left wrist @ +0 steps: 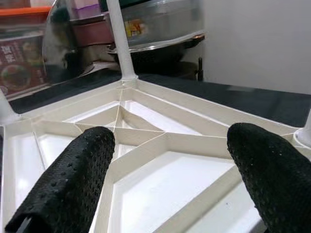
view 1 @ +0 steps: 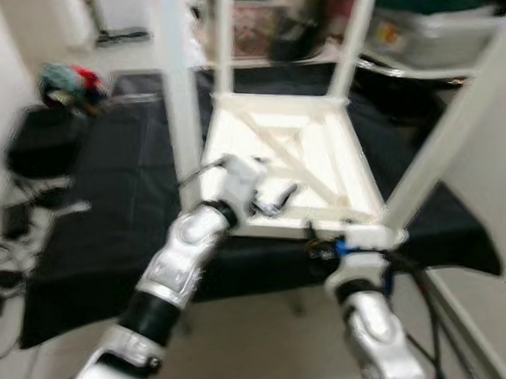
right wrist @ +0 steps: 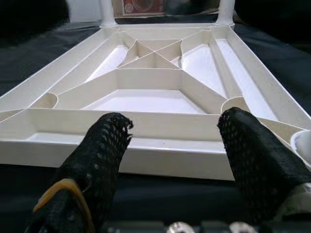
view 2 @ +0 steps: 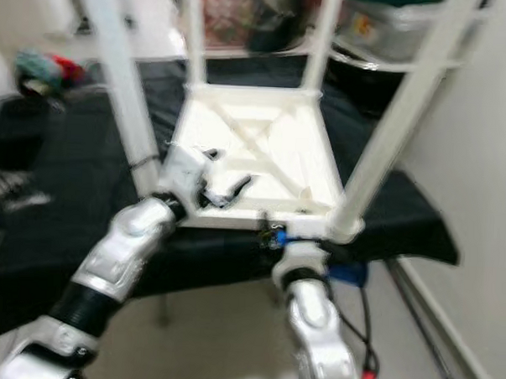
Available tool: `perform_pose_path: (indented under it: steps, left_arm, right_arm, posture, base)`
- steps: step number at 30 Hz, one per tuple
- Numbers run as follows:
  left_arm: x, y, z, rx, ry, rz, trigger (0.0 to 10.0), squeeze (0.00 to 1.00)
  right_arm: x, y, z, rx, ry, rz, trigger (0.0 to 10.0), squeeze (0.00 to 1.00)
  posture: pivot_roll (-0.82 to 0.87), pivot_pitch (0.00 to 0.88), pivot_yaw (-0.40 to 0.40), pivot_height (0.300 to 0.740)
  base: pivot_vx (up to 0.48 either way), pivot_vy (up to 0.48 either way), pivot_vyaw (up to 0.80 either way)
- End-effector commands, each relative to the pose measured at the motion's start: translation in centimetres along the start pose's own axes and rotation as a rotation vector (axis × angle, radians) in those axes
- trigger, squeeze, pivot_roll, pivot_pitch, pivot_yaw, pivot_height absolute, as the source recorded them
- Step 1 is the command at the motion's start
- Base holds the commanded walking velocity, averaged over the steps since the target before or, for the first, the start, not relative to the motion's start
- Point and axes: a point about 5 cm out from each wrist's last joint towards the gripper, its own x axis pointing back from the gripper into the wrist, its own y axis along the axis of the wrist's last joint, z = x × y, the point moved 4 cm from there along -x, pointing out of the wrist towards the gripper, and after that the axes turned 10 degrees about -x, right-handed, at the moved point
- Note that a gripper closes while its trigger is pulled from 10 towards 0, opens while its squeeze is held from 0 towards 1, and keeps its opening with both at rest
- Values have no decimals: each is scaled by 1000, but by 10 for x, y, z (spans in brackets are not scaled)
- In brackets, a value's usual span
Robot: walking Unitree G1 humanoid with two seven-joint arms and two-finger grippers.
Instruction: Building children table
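Black cloth (view 1: 110, 192) bears upturned white table (view 1: 288, 149); legs (view 1: 178, 85) ring the open left hand.

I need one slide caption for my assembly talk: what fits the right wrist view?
Right gripper, fingers apart, faces the near rim of the upturned white table on black cloth.
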Motion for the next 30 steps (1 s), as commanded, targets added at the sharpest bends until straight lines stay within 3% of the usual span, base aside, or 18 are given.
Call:
perform_pose_path:
  steps: [1,6,9,15,19,21,24,29,30]
  left_arm:
    - [-1,1,-1,-1,3,-1,10000,0]
    - [-1,3,12,-34,54,2,10000,0]
    - [-14,7,32,-77,117,5,10000,0]
    - [-28,16,50,-108,157,-5,10000,0]
    - [-44,26,71,-136,194,4,10000,0]
    - [-44,26,71,-136,194,4,10000,0]
    - [-47,25,81,-133,219,31,10000,0]
    - [-50,26,88,-149,255,39,10000,0]
    - [-50,28,93,-154,286,38,10000,0]
  right_arm:
    - [2,-1,-3,-6,-6,5,10000,0]
    - [3,-3,-2,-13,-2,10,10000,0]
    - [0,2,-1,-11,-1,-5,10000,0]
    - [-5,16,-3,-1,-19,-51,10000,0]
    - [-12,56,-46,132,-283,-167,10000,0]
    - [-12,56,-46,132,-283,-167,10000,0]
    - [-5,71,-74,157,-472,-195,10000,0]
    - [-5,69,-85,104,-529,-172,10000,0]
    - [-10,67,-87,35,-515,-169,10000,0]
  posture:
    - [65,29,3,740]
    - [67,34,0,740]
    - [65,41,4,740]
    - [58,48,10,740]
    - [51,55,13,740]
    - [51,55,13,740]
    - [46,61,17,740]
    - [45,67,18,740]
    - [46,69,17,740]
  base:
    - [0,0,0]
    - [0,0,0]
    - [0,0,0]
    - [0,0,0]
    - [0,0,0]
    - [0,0,0]
    - [0,0,0]
    - [0,0,0]
    - [0,0,0]
